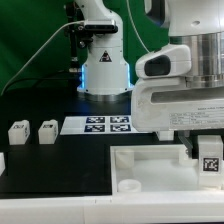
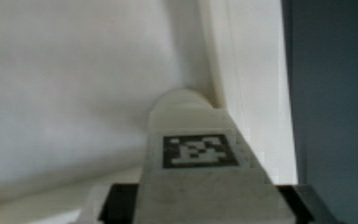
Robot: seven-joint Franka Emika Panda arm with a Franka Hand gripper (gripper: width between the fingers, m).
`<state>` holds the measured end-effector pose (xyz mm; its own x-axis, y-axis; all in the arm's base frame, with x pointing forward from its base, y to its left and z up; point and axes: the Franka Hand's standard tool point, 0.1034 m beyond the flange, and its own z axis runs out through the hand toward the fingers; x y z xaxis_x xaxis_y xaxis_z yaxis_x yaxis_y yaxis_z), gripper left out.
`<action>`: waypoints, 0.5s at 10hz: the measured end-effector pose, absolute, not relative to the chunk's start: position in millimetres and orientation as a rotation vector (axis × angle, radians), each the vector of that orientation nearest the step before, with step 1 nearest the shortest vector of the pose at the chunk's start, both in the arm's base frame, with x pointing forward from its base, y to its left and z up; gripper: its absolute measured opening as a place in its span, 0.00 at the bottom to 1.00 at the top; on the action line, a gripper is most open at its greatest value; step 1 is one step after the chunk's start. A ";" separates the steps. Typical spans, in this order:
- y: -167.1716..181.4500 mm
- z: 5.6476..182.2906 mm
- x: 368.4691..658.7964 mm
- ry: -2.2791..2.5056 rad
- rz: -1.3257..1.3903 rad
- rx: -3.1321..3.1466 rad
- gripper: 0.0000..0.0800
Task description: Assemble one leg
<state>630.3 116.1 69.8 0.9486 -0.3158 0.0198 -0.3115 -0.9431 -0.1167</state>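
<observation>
My gripper (image 1: 203, 150) is shut on a leg (image 1: 211, 163), a small white block whose square marker tag faces the exterior camera. It holds the leg over the exterior view's right corner of the large white tray-like piece (image 1: 140, 160). In the wrist view the leg (image 2: 197, 120) sticks out between the dark fingers (image 2: 130, 204) of my gripper (image 2: 201, 202). Its tip is close to the tray piece's raised rim (image 2: 215, 50). I cannot tell whether they touch. Two more legs (image 1: 18, 132) (image 1: 47, 131) stand at the exterior view's left, and part of a third (image 1: 2, 160) shows at the edge.
The marker board (image 1: 100, 125) lies flat on the black table behind the tray piece. The white robot base (image 1: 103, 70) stands at the back in front of a green backdrop. Dark table (image 2: 336, 100) shows beside the tray piece's rim.
</observation>
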 end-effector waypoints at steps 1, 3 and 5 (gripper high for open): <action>116.1 69.8 630.3 0.582 -0.052 -2.971 0.36; 115.6 68.8 630.9 1.023 -0.026 -2.841 0.36; 113.8 68.5 631.2 1.369 0.005 -2.676 0.36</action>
